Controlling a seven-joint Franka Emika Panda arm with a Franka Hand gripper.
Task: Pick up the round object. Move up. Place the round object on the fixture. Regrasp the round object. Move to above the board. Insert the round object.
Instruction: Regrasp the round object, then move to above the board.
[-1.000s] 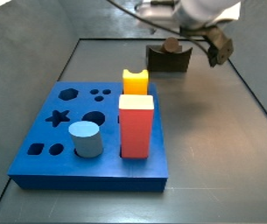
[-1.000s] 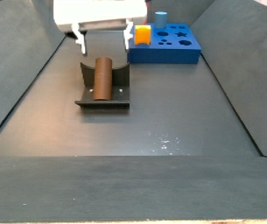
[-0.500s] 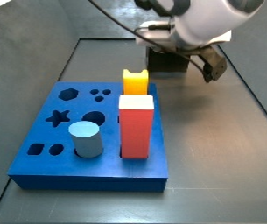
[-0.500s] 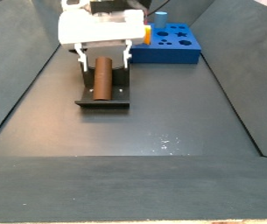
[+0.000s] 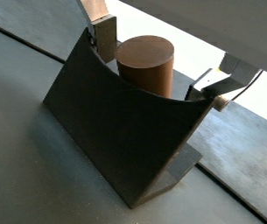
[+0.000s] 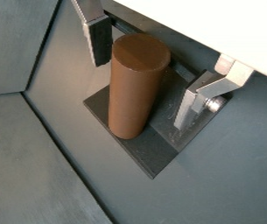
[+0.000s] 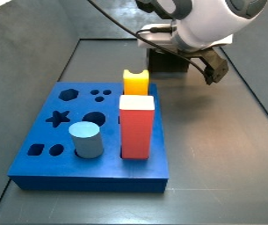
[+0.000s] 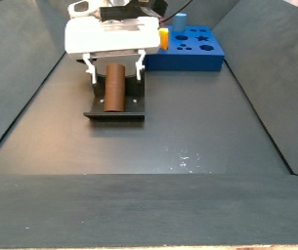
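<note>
Reddish-brown, the peg (image 6: 136, 86) lies in the notch of the fixture (image 5: 118, 122), its round end face toward the camera in a wrist view (image 5: 145, 54). From a side view it shows as a brown bar (image 8: 113, 84) lying lengthwise along the dark fixture (image 8: 116, 113) on the grey floor.

The gripper (image 6: 151, 68) hangs right over the fixture, one silver finger (image 6: 97, 35) on each side of the peg. Its jaws stand apart: in both wrist views a gap shows between the peg and the far finger (image 5: 214, 87), and the near one sits close beside the peg, though I cannot tell whether it touches. So the hand is spread and grips nothing. In a side view the white gripper body (image 8: 112, 34) covers the far end of the fixture.

Well apart from that, the blue board (image 7: 48, 132) carries a red block (image 7: 136, 127), a yellow piece (image 7: 136, 83) and a light-blue cylinder (image 7: 85, 140), with star, hexagon and round holes bare beside them.
</note>
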